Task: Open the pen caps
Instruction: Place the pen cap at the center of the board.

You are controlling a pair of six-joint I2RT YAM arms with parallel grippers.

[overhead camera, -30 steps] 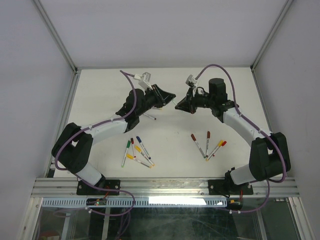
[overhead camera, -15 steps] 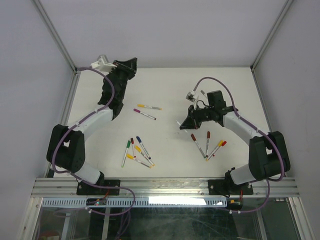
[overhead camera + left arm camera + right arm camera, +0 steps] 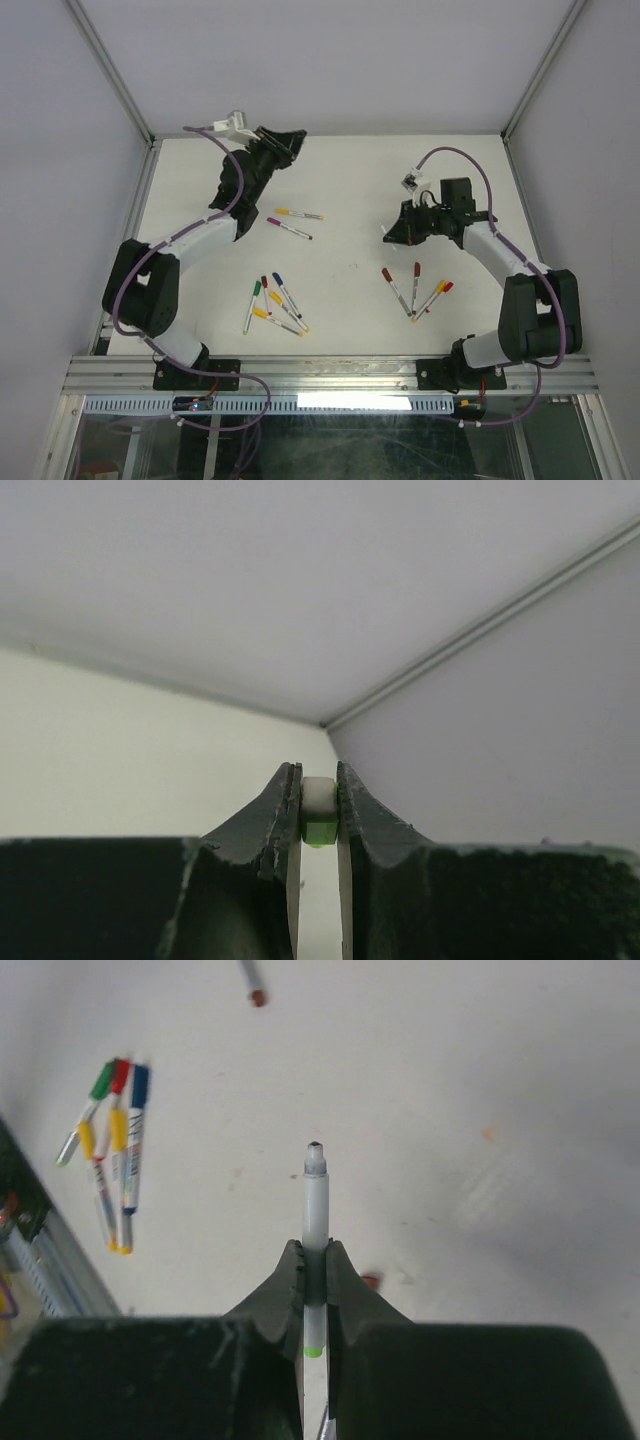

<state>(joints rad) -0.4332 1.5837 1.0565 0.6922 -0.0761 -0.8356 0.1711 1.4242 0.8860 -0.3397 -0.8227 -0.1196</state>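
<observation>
The green cap is off its pen; it sits pinched between the two fingers of the left gripper, and in the left wrist view a white part shows just above the green part. The jaws are almost together, with only this cap in the gap. In the top view this gripper is close to the far edge of the table, on its left half, and it points toward the back wall.

The right gripper is pressed on a thin white-grey pen barrel; the bare dark tip of the barrel sticks out past the fingertips, and a small green end shows lower between the fingers. This gripper is over the right half of the table, well apart from the left one.

The other caps are on their pens, which lie flat on the table. Just beside the left arm are two pens, one with a yellow cap and one with a purple cap; nearer to the bases on the left lies a fan of pens with a second green cap, a dark red cap, a blue cap and two yellow ones. On the right, near the right gripper, lies a second fan; it has another dark red cap, a red cap, and a yellow and a red cap just beside each other.
</observation>
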